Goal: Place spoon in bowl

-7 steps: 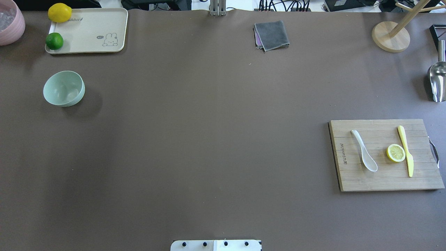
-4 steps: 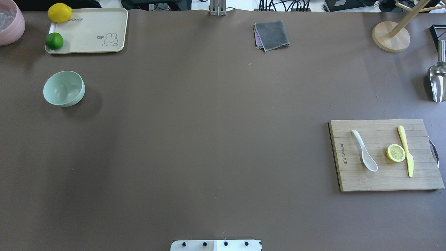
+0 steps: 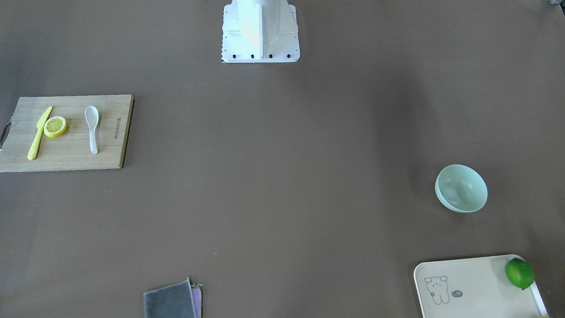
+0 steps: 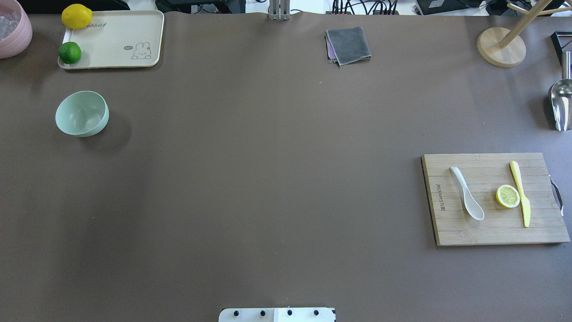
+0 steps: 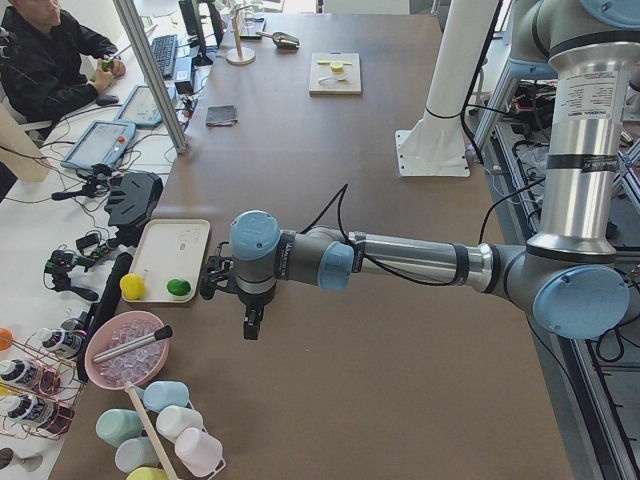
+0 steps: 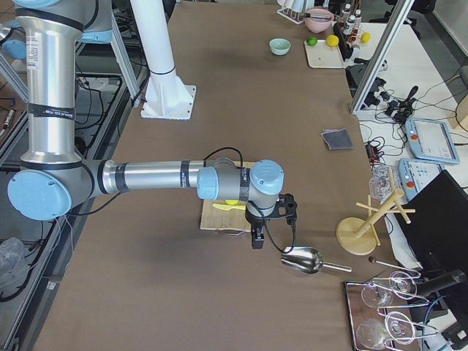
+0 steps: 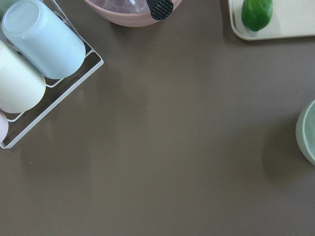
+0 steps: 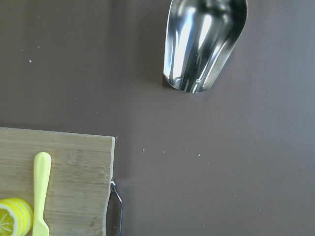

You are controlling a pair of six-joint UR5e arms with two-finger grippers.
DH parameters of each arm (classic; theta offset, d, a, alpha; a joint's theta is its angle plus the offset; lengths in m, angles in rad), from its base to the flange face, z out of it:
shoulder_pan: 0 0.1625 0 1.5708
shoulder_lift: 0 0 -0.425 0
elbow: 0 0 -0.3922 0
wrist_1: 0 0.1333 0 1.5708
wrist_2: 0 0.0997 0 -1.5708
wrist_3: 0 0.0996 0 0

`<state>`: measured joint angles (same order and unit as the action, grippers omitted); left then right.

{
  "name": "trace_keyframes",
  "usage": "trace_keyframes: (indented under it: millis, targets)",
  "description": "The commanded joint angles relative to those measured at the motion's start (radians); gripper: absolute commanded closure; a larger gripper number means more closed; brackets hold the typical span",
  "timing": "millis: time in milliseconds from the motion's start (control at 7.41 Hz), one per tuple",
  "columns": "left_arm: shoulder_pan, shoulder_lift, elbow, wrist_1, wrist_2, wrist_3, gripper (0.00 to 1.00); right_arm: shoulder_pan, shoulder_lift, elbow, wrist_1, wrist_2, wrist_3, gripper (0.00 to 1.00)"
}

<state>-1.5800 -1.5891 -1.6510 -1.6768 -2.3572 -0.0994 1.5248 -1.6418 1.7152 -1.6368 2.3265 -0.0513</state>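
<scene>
The white spoon (image 4: 467,193) lies on a wooden cutting board (image 4: 487,228) at the table's right, handle pointing away from the robot; it also shows in the front-facing view (image 3: 92,128). The mint-green bowl (image 4: 82,113) stands empty at the far left, also in the front-facing view (image 3: 461,188) and at the left wrist view's right edge (image 7: 307,132). My left gripper (image 5: 247,326) hangs above the table's left end near the bowl. My right gripper (image 6: 255,239) hangs above the board's right edge. Neither shows in the overhead view; I cannot tell whether they are open or shut.
A lemon slice (image 4: 507,196) and a yellow-green knife (image 4: 520,193) share the board. A metal scoop (image 8: 204,44) lies beyond it. A cream tray (image 4: 120,40) holds a lemon and a lime. A pink bowl (image 4: 11,27), grey cloth (image 4: 348,44), wooden stand (image 4: 500,47) and cup rack (image 7: 29,64) line the edges.
</scene>
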Motion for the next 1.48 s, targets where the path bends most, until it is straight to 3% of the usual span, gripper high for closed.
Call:
trace_keyframes:
  millis: [0,1349]
  targets:
    - [0.0,0.0,0.0,0.0,0.001,0.0,0.02,0.0,-0.001,-0.002,0.0,0.001,-0.002,0.0]
    - [0.002,0.0,0.019,-0.007,-0.002,0.007,0.02,0.0,0.0,0.003,0.0,0.005,-0.002,0.0]
